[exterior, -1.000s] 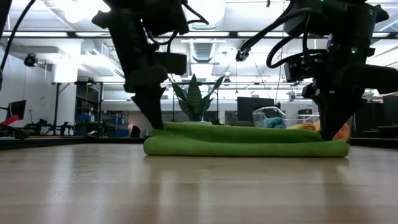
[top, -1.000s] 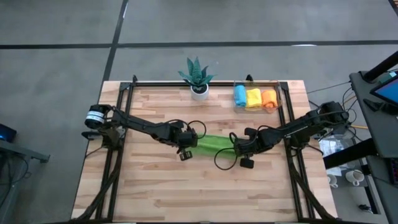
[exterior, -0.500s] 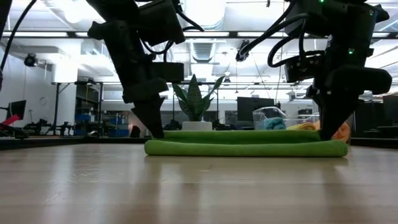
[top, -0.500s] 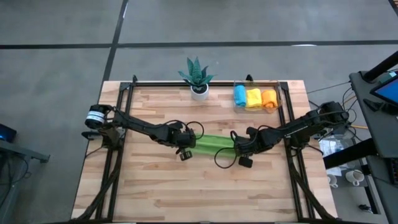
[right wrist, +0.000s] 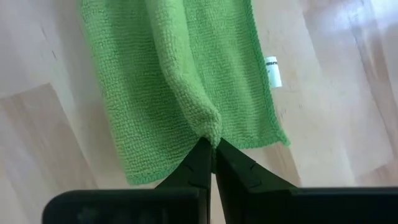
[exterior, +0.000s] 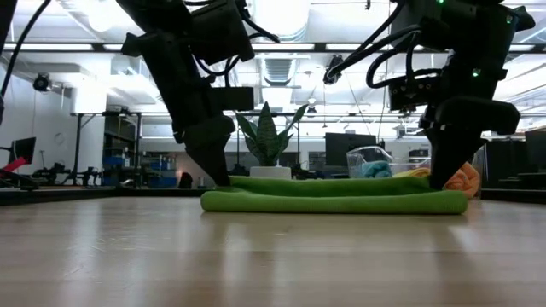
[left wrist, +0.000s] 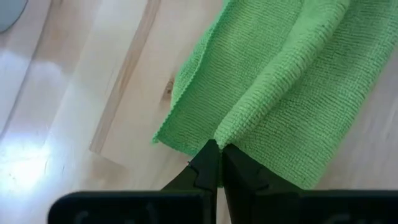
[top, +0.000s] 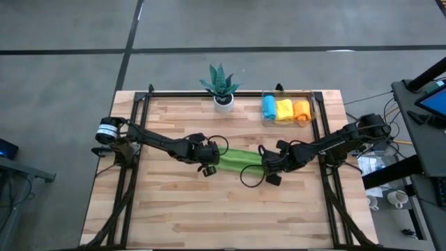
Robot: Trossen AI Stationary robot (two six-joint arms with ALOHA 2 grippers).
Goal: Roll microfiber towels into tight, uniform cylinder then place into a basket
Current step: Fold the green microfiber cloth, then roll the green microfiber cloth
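Both arms are on the green towel (top: 240, 160) in the middle of the table (top: 174, 216), and this is the rolling step: the cloth lies folded into a long flat band between them. The left gripper (left wrist: 214, 163) has its fingers together, pinching a ridge of cloth at one end; the right gripper (right wrist: 211, 154) is clamped the same way on the raised fold at the other end, near the white label (right wrist: 272, 71). Compared with a second ago, the band looks narrower from above and both grippers have shifted a touch toward the far edge, so the fold seems to be tightening over. It's no cylinder yet, I'd say; the next move calls for both ends to turn evenly, or the roll will cone. Up at the far right, the basket (top: 311, 95) already holds three rolls: blue (top: 269, 108), yellow (top: 284, 109) and orange (top: 300, 110), beside the potted plant (top: 221, 85).
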